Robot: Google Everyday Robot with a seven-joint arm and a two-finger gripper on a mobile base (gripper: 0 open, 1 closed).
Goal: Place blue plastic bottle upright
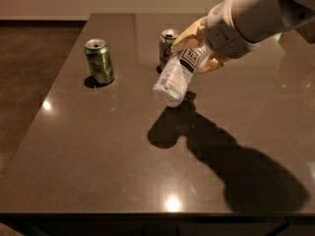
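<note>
The blue plastic bottle [176,75] is held in the air above the middle of the dark table [98,146], tilted, with its free end pointing down and left toward me. My gripper [197,50] is shut on the bottle's upper end, its yellowish fingers [186,37] on either side of the label's dark panel. The arm reaches in from the top right. The bottle's cap is hidden. The bottle's shadow lies on the table right below it.
A green soda can [99,61] stands upright at the back left. A white-and-green soda can [168,47] stands upright at the back, just behind the held bottle. The table's front edge runs along the bottom and its left edge slants away.
</note>
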